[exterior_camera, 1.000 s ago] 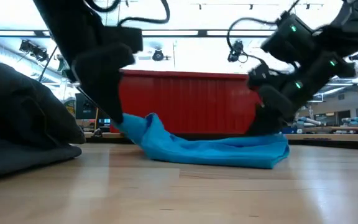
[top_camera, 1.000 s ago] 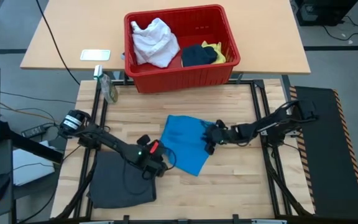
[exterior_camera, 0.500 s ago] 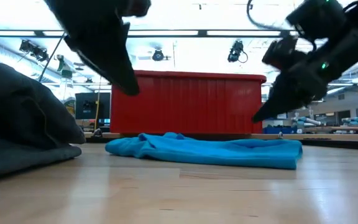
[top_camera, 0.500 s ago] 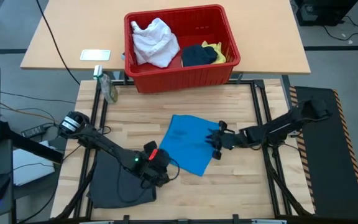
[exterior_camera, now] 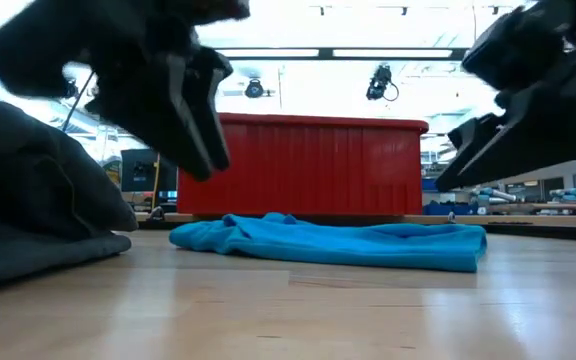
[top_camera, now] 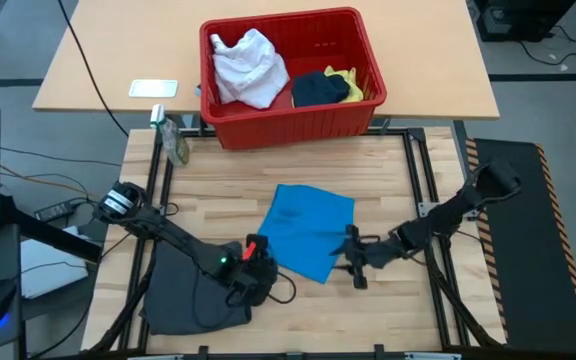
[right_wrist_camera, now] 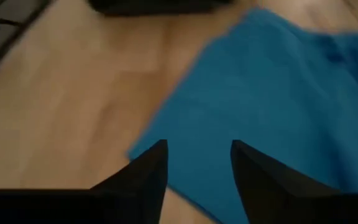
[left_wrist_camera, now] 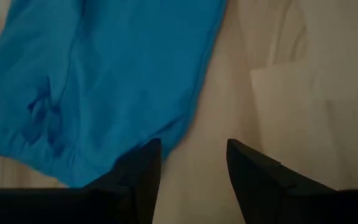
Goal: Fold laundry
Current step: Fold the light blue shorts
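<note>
A bright blue garment (top_camera: 308, 232) lies spread flat on the wooden table (top_camera: 388, 180), with its whole underside on the wood in the low view (exterior_camera: 338, 243). My left gripper (top_camera: 264, 258) hovers open at its near left corner (left_wrist_camera: 123, 140), off the cloth. My right gripper (top_camera: 347, 262) hovers open at its near right corner (right_wrist_camera: 185, 162), also clear of it. A dark grey garment (top_camera: 193, 295) lies in a heap at the near left. White (top_camera: 248, 65), dark navy (top_camera: 318, 90) and yellow (top_camera: 353, 85) garments sit in the red basket (top_camera: 288, 125).
The red plastic basket stands on the far table beyond the work table's far edge. A small bottle (top_camera: 176, 145) and a pale flat device (top_camera: 154, 88) lie at the far left. Bare wood shows to the right of the blue garment and along the near edge.
The blue garment's left end, held raised under my left gripper a second ago, has dropped, and the cloth now lies flat. Both grippers have come off it, risen, and drawn back toward the table's near edge.
</note>
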Tool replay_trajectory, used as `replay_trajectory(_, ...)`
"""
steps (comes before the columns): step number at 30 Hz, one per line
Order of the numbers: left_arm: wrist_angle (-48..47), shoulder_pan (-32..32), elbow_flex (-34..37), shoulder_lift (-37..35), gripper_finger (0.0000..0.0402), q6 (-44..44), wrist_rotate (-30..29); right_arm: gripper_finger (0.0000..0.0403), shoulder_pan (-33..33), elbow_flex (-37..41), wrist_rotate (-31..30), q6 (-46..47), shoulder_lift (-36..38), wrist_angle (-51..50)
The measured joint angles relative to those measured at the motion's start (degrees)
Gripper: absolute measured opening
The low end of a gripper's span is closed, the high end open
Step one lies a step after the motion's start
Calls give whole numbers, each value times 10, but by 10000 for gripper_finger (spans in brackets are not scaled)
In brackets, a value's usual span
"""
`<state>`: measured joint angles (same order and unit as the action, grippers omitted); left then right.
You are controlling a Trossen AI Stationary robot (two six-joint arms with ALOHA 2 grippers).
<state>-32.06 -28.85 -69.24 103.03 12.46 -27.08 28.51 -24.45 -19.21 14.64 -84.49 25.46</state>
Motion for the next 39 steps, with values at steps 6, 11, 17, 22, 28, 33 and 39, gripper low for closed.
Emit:
replay_trajectory(6, -7, 8, -1, 12, 185, -47, 4, 232, 39, 0, 9, -52, -73, 80)
replay_trajectory(11, -7, 21, -1, 25, 185, -69, 6, 266, 35, -17, 8, -31, -138, 93)
replay_trajectory(17, 0, 32, 0, 59, 186, -103, 3, 279, 19, -56, -4, -22, -170, 49)
replay_trajectory(22, 4, 48, -1, 84, 185, -101, 8, 263, 14, -62, -19, -20, -171, 45)
replay_trajectory(28, 14, 59, -1, 89, 142, -12, 14, 182, 8, -63, -34, 38, -173, 35)
replay_trajectory(33, 23, 61, -2, 90, 45, 46, 46, 47, 9, -64, -33, 71, -162, 0)
replay_trajectory(39, 26, 44, -52, 92, 8, 48, 104, 21, 41, -62, 8, 110, -86, -52)
